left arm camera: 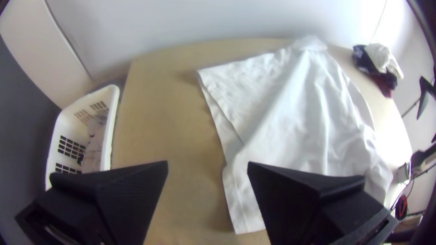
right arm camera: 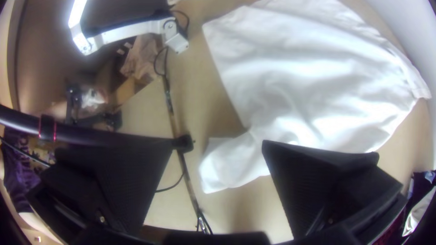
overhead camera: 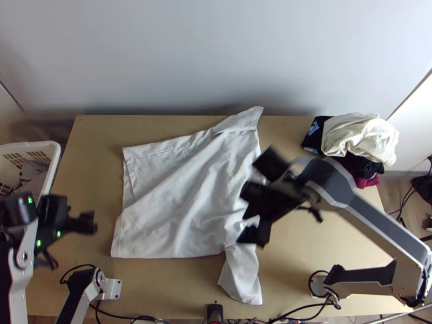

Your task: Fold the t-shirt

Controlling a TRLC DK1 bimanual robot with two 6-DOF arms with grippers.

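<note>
In the top view the white t-shirt point(overhead camera: 178, 200) lies spread and wrinkled on the table, one sleeve towards the back wall, the other towards the near edge. My left gripper point(overhead camera: 93, 222) is left of the shirt, apart from it. Above the shirt's right side hangs my right gripper point(overhead camera: 248, 214). From the left wrist, the shirt point(left arm camera: 295, 118) shows two layers along one edge, and the left gripper point(left arm camera: 207, 165) has its fingers wide apart. In the right wrist view the right gripper point(right arm camera: 218, 144) is open too, near the shirt's point(right arm camera: 236, 161) near sleeve, holding nothing.
A white basket point(overhead camera: 51, 162) with cloth inside stands beyond the table's left edge. Dark and cream clothes point(overhead camera: 359, 137) are piled at the back right corner. Cables point(overhead camera: 135, 318) and a small black device point(overhead camera: 215, 312) lie along the near edge. Bare tabletop point(overhead camera: 97, 140) shows left of the shirt.
</note>
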